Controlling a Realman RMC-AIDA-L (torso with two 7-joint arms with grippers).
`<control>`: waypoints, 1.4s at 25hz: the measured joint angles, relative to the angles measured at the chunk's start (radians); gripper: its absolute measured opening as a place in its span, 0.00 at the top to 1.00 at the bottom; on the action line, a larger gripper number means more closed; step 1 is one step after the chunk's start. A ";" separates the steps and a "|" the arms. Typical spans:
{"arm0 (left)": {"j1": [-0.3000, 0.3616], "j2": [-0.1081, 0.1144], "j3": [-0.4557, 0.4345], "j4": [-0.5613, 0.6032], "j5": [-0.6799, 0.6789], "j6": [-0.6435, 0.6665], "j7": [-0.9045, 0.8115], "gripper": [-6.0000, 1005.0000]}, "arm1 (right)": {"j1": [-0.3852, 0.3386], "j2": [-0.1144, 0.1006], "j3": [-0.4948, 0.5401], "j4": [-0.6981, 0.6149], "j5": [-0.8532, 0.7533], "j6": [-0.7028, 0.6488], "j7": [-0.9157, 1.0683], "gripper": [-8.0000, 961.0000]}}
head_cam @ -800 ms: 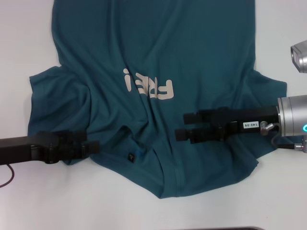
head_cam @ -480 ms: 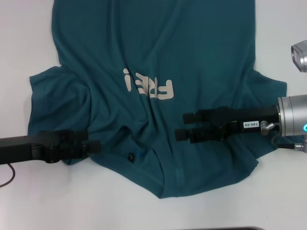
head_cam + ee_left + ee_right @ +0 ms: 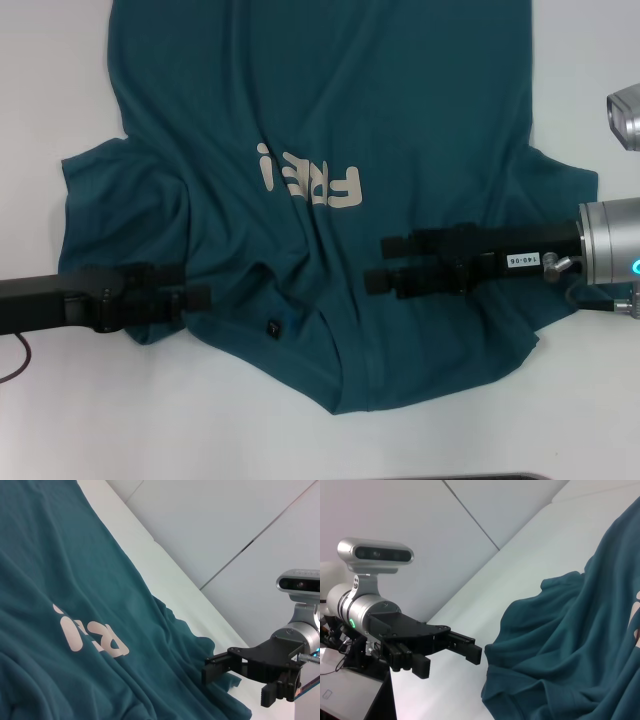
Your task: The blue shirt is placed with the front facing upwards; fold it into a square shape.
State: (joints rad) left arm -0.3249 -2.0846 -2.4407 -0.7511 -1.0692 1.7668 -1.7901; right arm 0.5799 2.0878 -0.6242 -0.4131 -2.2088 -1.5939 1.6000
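The blue shirt (image 3: 400,100) lies rumpled on the white table, front up, with its off-white letters (image 3: 305,180) near the middle and the small black neck tag (image 3: 272,326) close to the near edge. My left gripper (image 3: 190,288) is open, low over the shirt's left sleeve and shoulder edge; it also shows in the right wrist view (image 3: 445,659), just off the cloth's edge (image 3: 580,645). My right gripper (image 3: 367,264) is open, hovering over the chest just below the letters; it also shows in the left wrist view (image 3: 240,682) above the cloth (image 3: 75,580).
The white table (image 3: 60,80) shows on both sides of the shirt and along the near edge. A thin cable (image 3: 15,370) hangs by the left arm. A dark edge (image 3: 450,477) runs along the table front.
My right gripper has stayed in place over the chest. My left gripper has shifted only slightly at the sleeve edge. The shirt has not moved.
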 joint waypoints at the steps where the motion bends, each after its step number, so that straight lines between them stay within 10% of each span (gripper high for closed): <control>1: 0.000 0.000 0.000 0.001 0.000 0.000 0.000 0.14 | 0.000 0.000 -0.002 0.000 0.000 0.000 0.000 0.04; 18: -0.033 0.049 -0.222 0.006 0.005 -0.107 -0.535 0.14 | 0.000 0.000 0.002 0.000 0.000 0.000 0.002 0.05; 35: -0.028 0.050 -0.222 0.009 0.068 -0.323 -0.608 0.14 | 0.000 -0.002 0.001 -0.001 0.010 -0.001 0.009 0.05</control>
State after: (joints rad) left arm -0.3527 -2.0342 -2.6631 -0.7418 -1.0007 1.4441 -2.3985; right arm 0.5798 2.0862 -0.6228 -0.4142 -2.1986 -1.5954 1.6092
